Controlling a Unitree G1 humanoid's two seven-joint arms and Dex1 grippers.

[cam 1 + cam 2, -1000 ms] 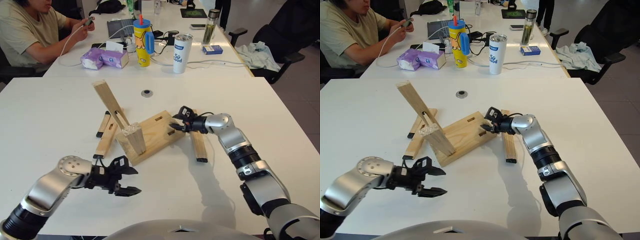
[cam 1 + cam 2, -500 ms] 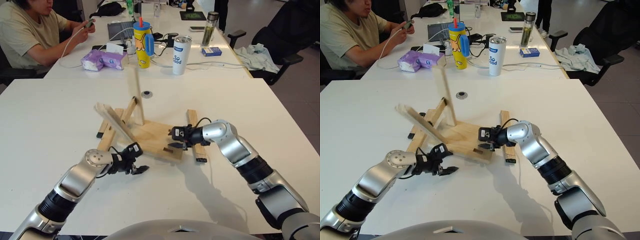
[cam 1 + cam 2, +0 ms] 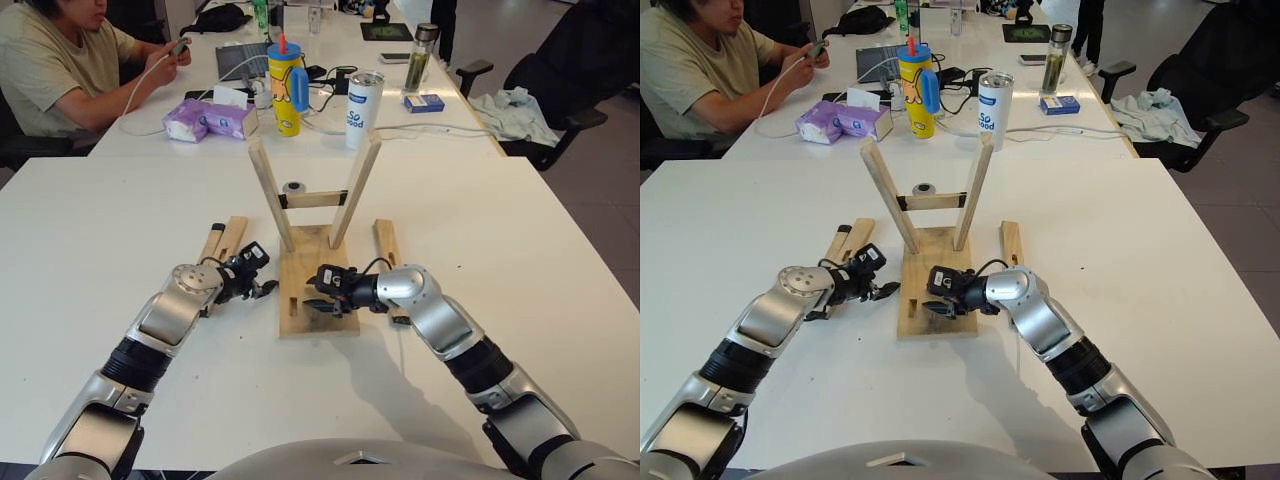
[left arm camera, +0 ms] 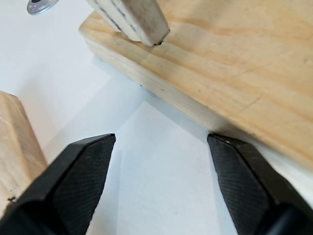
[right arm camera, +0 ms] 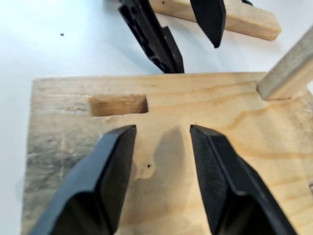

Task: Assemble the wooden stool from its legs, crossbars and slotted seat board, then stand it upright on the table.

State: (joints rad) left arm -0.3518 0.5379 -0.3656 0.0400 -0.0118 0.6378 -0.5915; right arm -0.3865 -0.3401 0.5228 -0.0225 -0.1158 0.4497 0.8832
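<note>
Seat board (image 3: pixel 305 262) lies flat mid-surface (image 3: pixel 500 250). Two legs (image 3: pixel 270 190) stand in its far slots, splayed in a V, with a crossbar (image 3: pixel 314 200) bridging them. Left tool (image 3: pixel 265 288) is spread just off the board's left edge, pinching nothing. Right tool (image 5: pixel 161 131) is spread too, low over the board's near end beside an empty slot (image 5: pixel 118 105). A loose leg and crossbar lie to the left, another leg (image 3: pixel 386 240) to the right. Risks: the V-frame looks top-heavy and probably only friction-held, so a nudge or lift of the board could tip it or pop a joint. A one-sided push likely skids the board. The tools sit close together, so a clash is plausible.
</note>
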